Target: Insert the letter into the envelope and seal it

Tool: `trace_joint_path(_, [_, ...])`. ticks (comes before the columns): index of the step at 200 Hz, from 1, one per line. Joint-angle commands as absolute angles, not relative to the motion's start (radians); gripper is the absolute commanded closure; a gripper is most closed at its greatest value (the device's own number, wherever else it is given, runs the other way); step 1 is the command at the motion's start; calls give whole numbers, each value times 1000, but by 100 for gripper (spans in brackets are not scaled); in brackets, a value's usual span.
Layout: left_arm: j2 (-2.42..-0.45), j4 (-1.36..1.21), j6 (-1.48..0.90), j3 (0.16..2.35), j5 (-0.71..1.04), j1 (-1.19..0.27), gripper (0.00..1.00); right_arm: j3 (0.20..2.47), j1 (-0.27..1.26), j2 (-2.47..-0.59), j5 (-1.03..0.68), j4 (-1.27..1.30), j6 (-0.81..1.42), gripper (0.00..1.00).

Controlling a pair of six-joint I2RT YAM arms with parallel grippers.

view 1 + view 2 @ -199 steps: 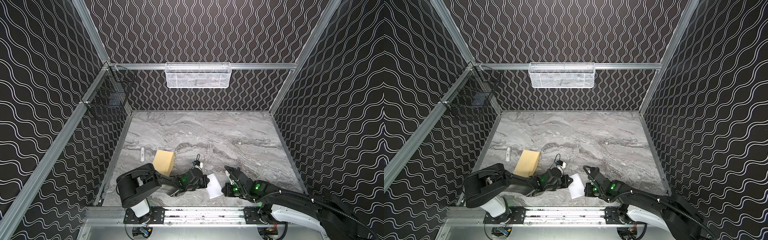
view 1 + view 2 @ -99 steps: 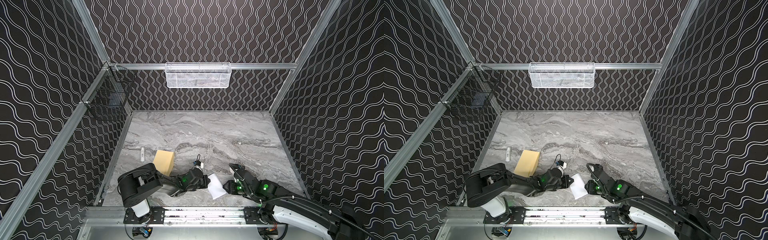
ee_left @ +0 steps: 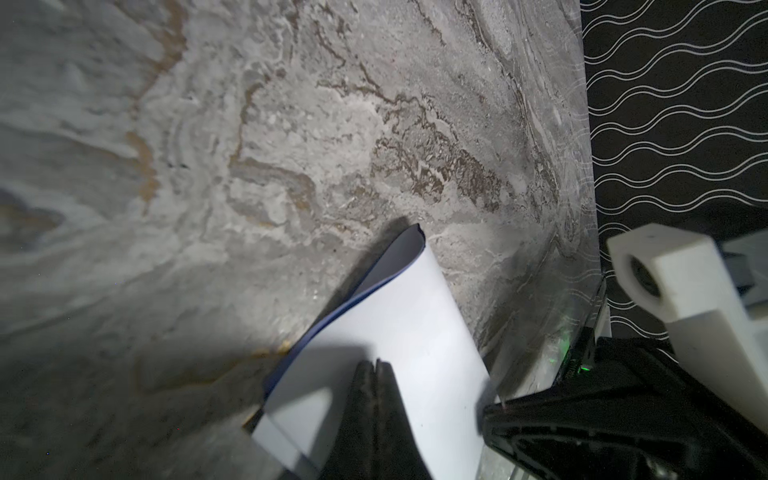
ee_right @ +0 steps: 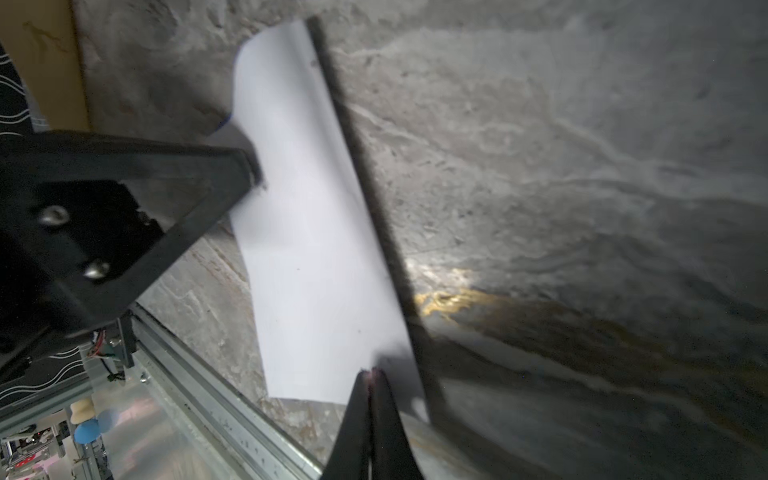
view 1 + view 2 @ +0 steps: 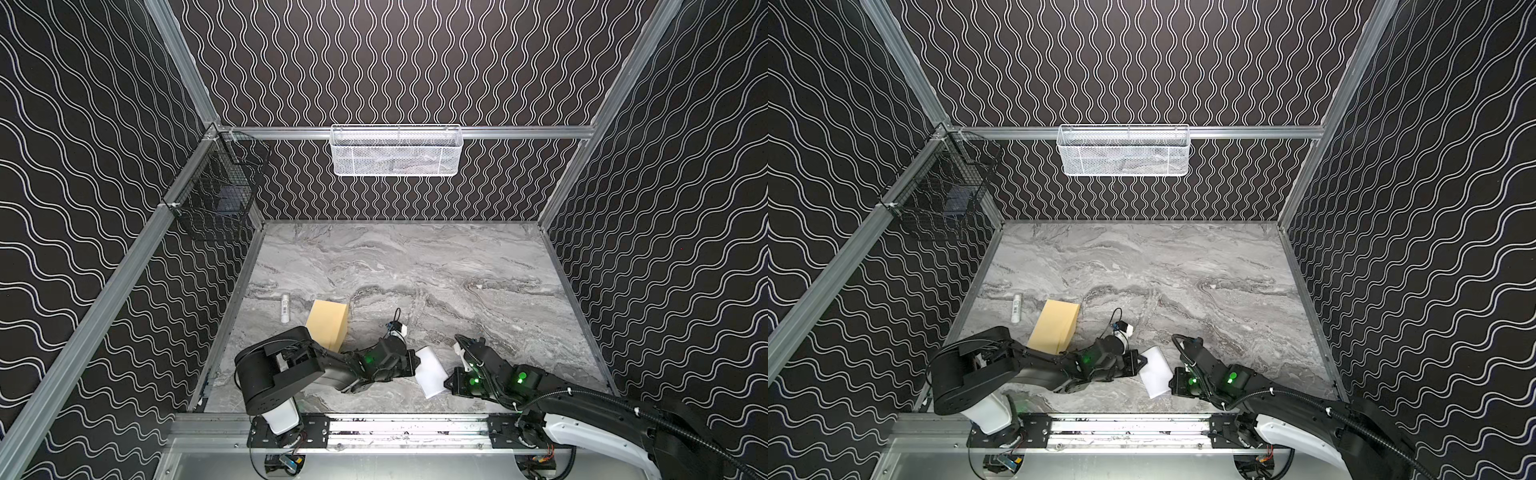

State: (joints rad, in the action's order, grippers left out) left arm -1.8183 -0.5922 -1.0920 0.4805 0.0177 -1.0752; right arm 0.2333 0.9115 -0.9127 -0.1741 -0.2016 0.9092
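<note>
Black walls [image 5: 374, 62] with white wavy lines close in the back and both sides, edged by bare metal rails [image 5: 519, 132]. The floor of the cell is a grey, marble-patterned table [image 5: 457, 270], mostly bare across its back and right. A white mesh basket [image 5: 397, 151] hangs on the back rail and a black wire basket [image 5: 216, 195] on the left one.

Both arms lie low along the front edge. The tan envelope [image 5: 328, 322] lies flat at front left, well apart from the letter [image 5: 430, 370], which sits white side up between the two grippers. In the left wrist view it curls off the table, blue showing underneath.

The left gripper [image 3: 376, 363] rests closed on top of the letter. The right gripper [image 4: 371, 372] is closed at the sheet's near corner; whether paper sits between its tips I cannot tell. A small white tube [image 5: 285, 307] lies beside the envelope, near the left wall.
</note>
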Motion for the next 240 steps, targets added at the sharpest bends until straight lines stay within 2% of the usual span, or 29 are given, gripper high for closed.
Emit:
trace_joint_path(1, [-1814, -525, -1066, 493, 1, -1075, 99, 220, 913, -913, -171, -180, 936, 93])
trace_joint_path(42, [-1777, -484, -1020, 585, 29, -1075, 94, 199, 913, -947, -164, -177, 946, 94])
trace_joint_path(70, [-1713, -475, -1031, 609, 47, -1077, 81, 198, 913, -961, -165, -160, 971, 95])
trace_joint_path(95, [-1654, -424, -1060, 620, 62, -1099, 79, 194, 913, -951, -157, -163, 994, 95])
trace_joint_path(129, [-1692, -490, -1134, 580, 83, -1155, 85, 198, 914, -955, -154, -160, 1009, 95])
trace_joint_path(162, [-1749, -481, -1166, 571, 24, -1209, 94, 202, 914, -976, -156, -146, 1012, 95])
trace_joint_path(219, [-1784, -405, -1182, 558, 15, -1238, 99, 216, 914, -974, -144, -169, 1022, 95])
trace_joint_path(240, [-1776, -280, -1160, 580, 1, -1238, 100, 225, 913, -958, -148, -171, 1025, 94])
